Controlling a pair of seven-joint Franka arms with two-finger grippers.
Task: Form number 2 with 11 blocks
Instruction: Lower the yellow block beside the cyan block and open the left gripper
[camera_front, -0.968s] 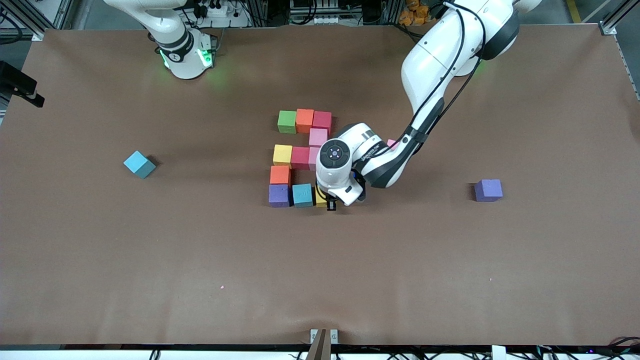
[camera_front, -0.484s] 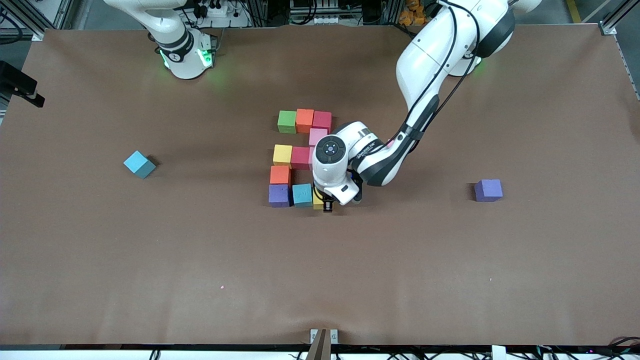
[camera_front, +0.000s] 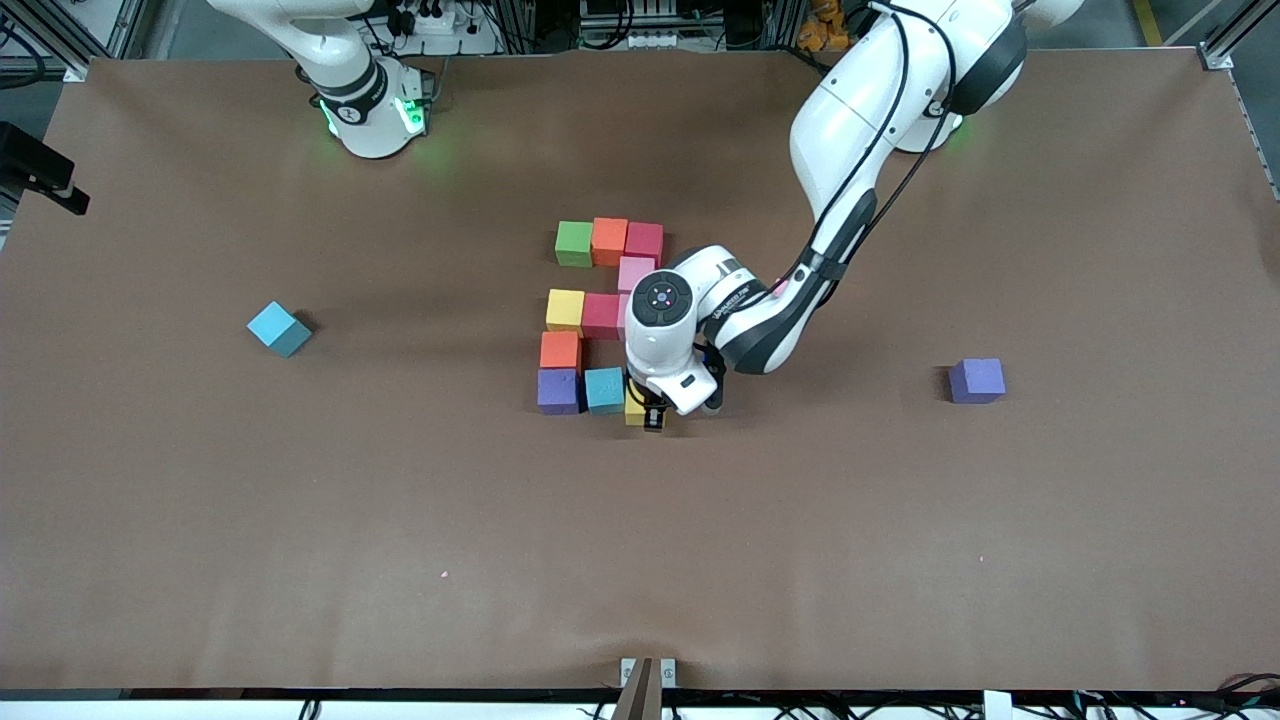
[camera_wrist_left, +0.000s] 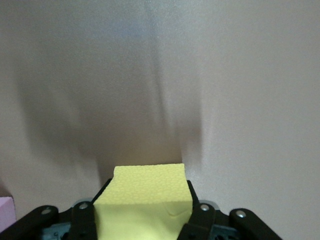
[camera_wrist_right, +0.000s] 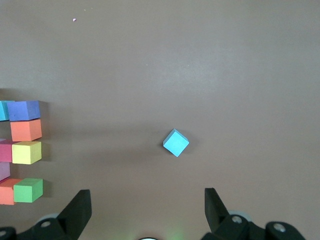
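Note:
The number 2 (camera_front: 601, 315) lies mid-table as rows of blocks: green (camera_front: 574, 243), orange (camera_front: 609, 240) and red (camera_front: 644, 241) farthest from the front camera, and purple (camera_front: 558, 390) and teal (camera_front: 604, 389) in the nearest row. My left gripper (camera_front: 650, 411) is shut on a yellow block (camera_front: 634, 408), low over the table right beside the teal block. In the left wrist view the yellow block (camera_wrist_left: 145, 200) fills the gap in the left gripper (camera_wrist_left: 143, 216). The right gripper (camera_wrist_right: 147, 210) is open and holds nothing. It waits high over the table near its base.
A loose light blue block (camera_front: 279, 329) lies toward the right arm's end of the table and also shows as the light blue block (camera_wrist_right: 176, 142) in the right wrist view. A loose purple block (camera_front: 977, 380) lies toward the left arm's end. The left arm hides part of the digit's pink blocks.
The left gripper has shifted a little with the yellow block, closing in on the teal block. The right arm has not moved.

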